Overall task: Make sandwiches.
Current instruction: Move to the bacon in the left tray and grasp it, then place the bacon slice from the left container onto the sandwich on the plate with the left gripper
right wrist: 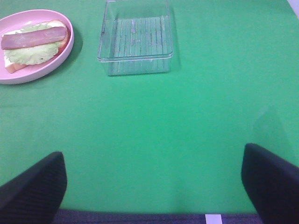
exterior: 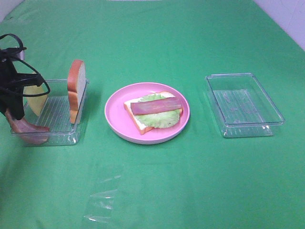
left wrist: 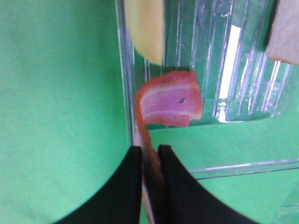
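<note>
On the pink plate the sandwich was half built: bottom bread slice, lettuce leaf and one bacon strip. The left gripper pinched a second bacon strip at the left tray. The tray also held the cheese square and the top bread slice, while the right gripper hung spread wide, holding nothing.
</note>
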### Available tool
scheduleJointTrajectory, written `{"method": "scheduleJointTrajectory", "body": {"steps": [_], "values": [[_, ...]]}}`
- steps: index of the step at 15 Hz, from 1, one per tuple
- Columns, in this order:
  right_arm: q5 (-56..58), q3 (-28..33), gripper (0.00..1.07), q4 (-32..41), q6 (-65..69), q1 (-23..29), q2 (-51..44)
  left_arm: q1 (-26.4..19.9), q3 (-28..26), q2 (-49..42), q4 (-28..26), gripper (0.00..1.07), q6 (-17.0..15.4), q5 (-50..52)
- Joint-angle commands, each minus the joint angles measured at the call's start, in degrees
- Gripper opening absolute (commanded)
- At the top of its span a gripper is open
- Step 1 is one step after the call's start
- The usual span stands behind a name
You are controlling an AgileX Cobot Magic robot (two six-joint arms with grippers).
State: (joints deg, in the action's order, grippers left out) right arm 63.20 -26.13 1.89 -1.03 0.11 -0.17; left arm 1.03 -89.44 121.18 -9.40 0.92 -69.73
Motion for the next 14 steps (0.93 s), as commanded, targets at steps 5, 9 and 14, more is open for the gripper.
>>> {"method": "scheduleJointTrajectory", "body": {"steps": [5,9,14], "values": [[-0.3,0.2,0.96,0.2,-0.9,-0.1,-1.9,0.2,0.5,-0.6,0.1,0.00,-0.2,-3.5],[-0.3,0.2,0.96,0.2,-0.9,-0.1,-1.9,0.4,-7.5,-5.3,-4.2,0.00,-0.2,-6.0],[-0.3,0.2,0.96,0.2,-0.9,-0.1,-1.9,4.2,-20.7,-11.7,-4.3,0.00,-1.7,-5.7]]}}
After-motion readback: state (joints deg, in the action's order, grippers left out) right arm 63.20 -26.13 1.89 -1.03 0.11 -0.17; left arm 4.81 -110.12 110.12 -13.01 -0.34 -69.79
